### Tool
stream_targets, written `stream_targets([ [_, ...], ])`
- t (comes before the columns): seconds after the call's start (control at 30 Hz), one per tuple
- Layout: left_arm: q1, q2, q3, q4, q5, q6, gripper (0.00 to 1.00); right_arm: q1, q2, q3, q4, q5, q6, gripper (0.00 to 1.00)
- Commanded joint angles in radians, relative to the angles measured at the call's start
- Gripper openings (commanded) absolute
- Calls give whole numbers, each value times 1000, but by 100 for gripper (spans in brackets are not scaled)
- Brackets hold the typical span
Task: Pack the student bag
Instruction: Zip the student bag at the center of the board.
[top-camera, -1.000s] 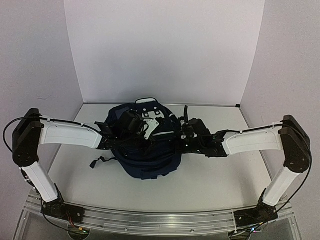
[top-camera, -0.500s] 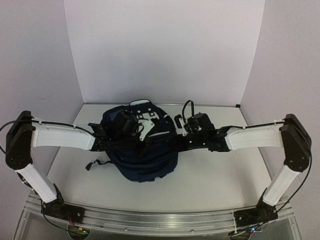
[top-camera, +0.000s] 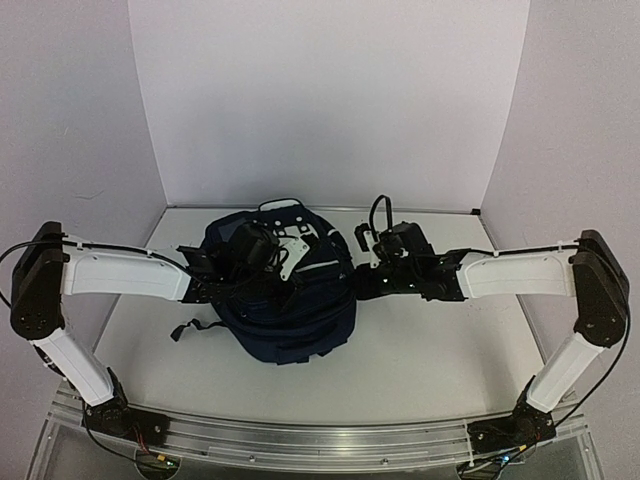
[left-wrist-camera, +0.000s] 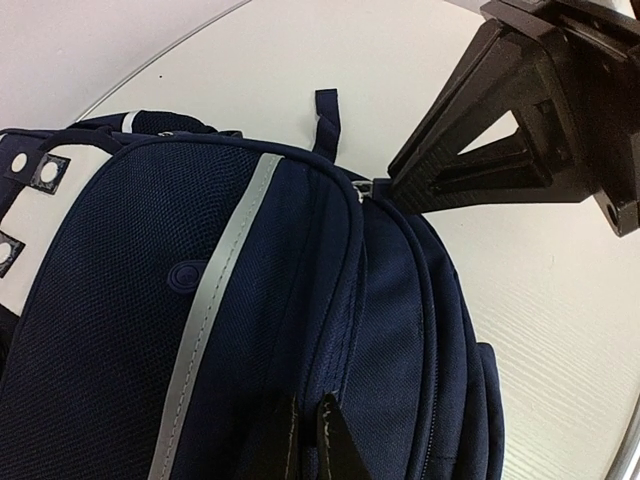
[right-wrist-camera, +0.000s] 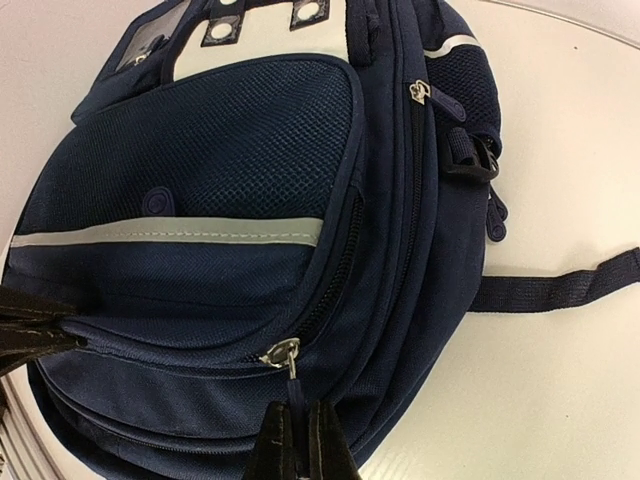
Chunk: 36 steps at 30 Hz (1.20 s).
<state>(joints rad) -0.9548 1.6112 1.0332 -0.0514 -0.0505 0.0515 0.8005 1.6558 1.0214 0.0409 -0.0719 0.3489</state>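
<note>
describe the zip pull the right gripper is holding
Find the student bag, the only big navy backpack. At its front pocket's corner, beyond the grey reflective stripe, hangs a silver zipper pull. Unlike the other pull near the white patch, the right gripper pinches it.

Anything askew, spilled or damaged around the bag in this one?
Nothing stands out. The student bag lies intact on the table, nothing spilled. The right gripper pinches a zipper pull, the left gripper pinches its fabric; one strap trails loose beside it.
</note>
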Motion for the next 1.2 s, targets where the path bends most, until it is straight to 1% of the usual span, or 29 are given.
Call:
stream_targets([
  [0.0,8,-72,-50,-110,42,0,0,-93,19,54,-50,235,-36,0],
  [0.17,8,-105,-73,-134,84,30,0,-136,72,111,-6,198,-70,0],
  [0.3,8,-121,-98,-141,102,30,0,-158,108,150,-2,211,-101,0],
  [0.43,8,-135,-107,-158,63,31,0,-168,111,162,-3,254,-122,0],
  [0.57,8,-155,-121,-153,60,37,0,-185,101,152,-5,283,-128,0],
  [0.8,8,-174,-126,-183,84,45,0,-222,151,221,-6,242,-156,0],
  [0.87,8,-173,-127,-184,81,40,0,-224,170,248,-6,216,-170,0],
  [0.93,8,-170,-127,-177,75,21,0,-224,178,268,-6,159,-190,0],
  [1.0,8,-161,-119,-157,62,-11,1,-224,165,271,-7,38,-209,0],
  [1.13,8,-111,-65,-83,21,-42,11,-216,136,240,-6,-132,-211,0],
  [1.17,8,-88,-40,-67,16,-41,14,-212,130,229,-6,-143,-211,0],
])
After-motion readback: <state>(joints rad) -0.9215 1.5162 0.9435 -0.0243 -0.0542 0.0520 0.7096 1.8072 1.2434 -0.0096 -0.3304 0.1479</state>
